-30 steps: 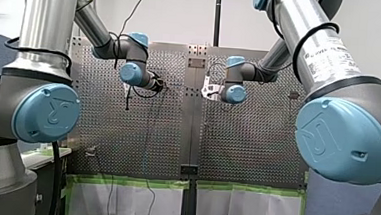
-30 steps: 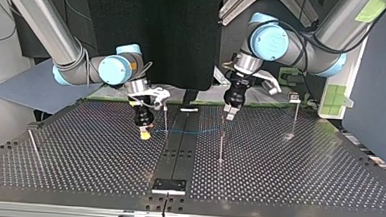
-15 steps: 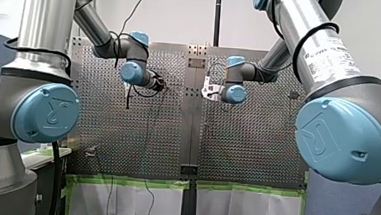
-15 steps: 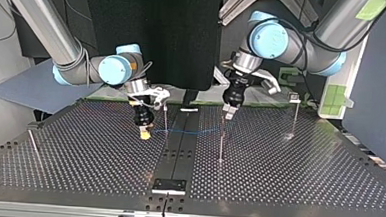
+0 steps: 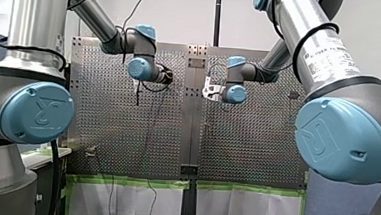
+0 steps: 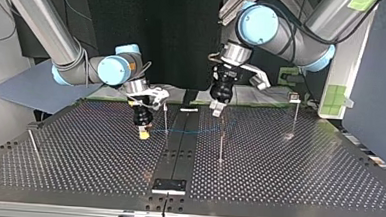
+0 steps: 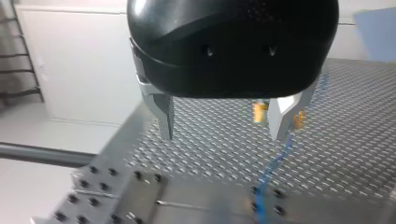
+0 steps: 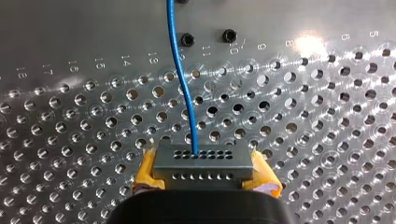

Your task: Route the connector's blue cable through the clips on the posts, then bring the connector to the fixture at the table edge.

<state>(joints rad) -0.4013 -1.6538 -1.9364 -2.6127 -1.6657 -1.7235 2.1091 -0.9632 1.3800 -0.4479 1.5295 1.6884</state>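
Right wrist view first: you've got the right gripper (image 8: 203, 173) clamped on the connector (image 8: 202, 161), a grey block with rows of small holes, its yellow pads (image 8: 148, 169) pressing on either end. The blue cable (image 8: 180, 79) leaves the connector's middle and runs straight ahead over the perforated table (image 8: 327, 140) (whether it touches the plate, you can't tell from here).

Over to the top view now. The right gripper (image 6: 143, 132) hangs low over the table, at the view's left of the dark centre strip (image 6: 179, 143) and just beside a thin upright post (image 6: 165, 118). From it the cable (image 6: 195, 131) stretches across the strip towards a second post (image 6: 221, 146) at the view's right. The left gripper (image 6: 215, 107) hovers above that second post, apart from it. Whether the cable sits in a clip on either post is too small to tell. The fixture (image 6: 169, 186) sits at the near table edge, well apart from the connector.

And the left wrist view: the left gripper (image 7: 223, 136) has its metal fingers (image 7: 164, 116) spread wide with nothing between them, and the cable (image 7: 273, 165) passes below, beside one finger.
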